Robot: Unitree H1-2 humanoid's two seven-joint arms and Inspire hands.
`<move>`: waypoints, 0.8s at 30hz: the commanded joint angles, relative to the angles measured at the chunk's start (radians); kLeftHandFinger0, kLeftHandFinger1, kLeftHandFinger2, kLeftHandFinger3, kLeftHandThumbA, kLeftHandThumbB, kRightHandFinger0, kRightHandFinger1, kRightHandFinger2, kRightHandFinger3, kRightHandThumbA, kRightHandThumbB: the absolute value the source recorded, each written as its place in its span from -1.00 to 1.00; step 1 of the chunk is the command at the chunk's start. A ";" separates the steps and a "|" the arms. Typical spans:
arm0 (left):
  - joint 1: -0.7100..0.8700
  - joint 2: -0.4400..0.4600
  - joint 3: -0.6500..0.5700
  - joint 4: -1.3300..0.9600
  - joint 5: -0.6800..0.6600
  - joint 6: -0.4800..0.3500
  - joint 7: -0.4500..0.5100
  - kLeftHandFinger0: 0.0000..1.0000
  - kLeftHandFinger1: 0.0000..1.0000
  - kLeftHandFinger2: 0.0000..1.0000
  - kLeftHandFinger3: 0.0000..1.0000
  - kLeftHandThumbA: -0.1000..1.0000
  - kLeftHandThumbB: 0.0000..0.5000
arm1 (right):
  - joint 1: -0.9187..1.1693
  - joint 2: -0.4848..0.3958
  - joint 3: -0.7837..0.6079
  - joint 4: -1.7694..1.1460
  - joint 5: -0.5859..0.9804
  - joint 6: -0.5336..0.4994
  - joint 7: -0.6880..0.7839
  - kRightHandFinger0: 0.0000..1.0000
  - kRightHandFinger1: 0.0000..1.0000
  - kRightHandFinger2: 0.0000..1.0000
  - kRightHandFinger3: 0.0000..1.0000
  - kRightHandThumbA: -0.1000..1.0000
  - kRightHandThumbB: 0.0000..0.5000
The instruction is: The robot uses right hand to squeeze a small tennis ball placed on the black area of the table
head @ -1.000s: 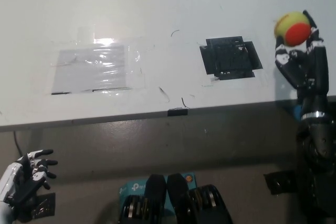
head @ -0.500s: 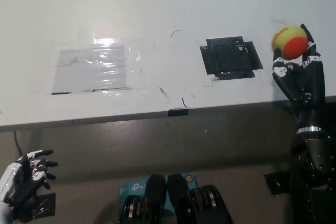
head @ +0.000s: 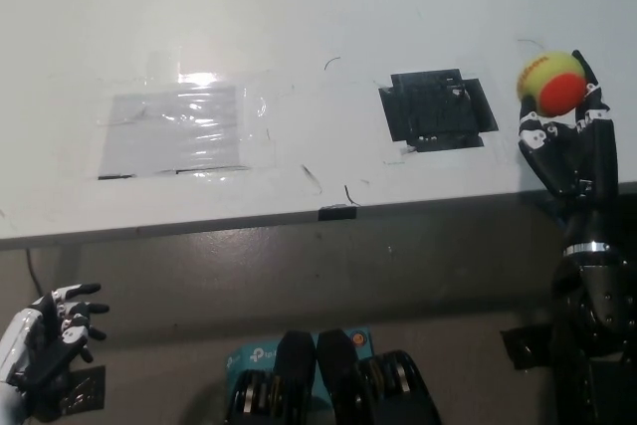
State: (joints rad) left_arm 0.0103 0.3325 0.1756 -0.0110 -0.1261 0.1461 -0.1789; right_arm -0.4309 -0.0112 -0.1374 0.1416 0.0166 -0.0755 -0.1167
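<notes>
Tennis ball (head: 550, 86) gripped by right hand (head: 565, 141) beside black area (head: 438, 109); left hand (head: 48, 343) rests spread.

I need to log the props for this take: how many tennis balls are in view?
1. The yellow-and-orange tennis ball is held at the fingertips of the black right hand, to the right of the black area on the table. No others show.

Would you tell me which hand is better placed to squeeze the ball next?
The right: the black right hand already holds the yellow-and-orange tennis ball over the white table, while the white left hand rests below its edge.
</notes>
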 commanded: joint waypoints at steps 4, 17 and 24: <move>-0.010 0.019 0.011 -0.034 -0.005 0.001 0.003 -0.33 -0.11 0.17 0.38 -0.30 -1.00 | -0.104 -0.206 0.170 -0.009 -0.236 0.166 0.118 -1.00 -0.89 -0.19 -0.24 -1.00 -0.35; -0.009 0.023 0.009 -0.035 -0.007 -0.003 -0.002 -0.33 -0.10 0.17 0.43 -0.50 -1.00 | -0.317 -0.444 0.541 0.208 -0.528 0.260 0.225 -1.00 -0.64 -0.25 -0.42 -1.00 -0.96; -0.022 0.026 0.006 -0.024 -0.002 -0.001 -0.002 -0.31 -0.10 0.16 0.44 -0.48 -1.00 | -0.408 -0.443 0.702 0.416 -0.672 0.241 0.192 -0.92 -0.53 -0.22 0.31 -1.00 -0.97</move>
State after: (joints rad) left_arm 0.0099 0.3328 0.1726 -0.0106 -0.1248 0.1493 -0.1790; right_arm -0.7206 -0.4185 0.5039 0.4848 -0.4791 0.1675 0.0752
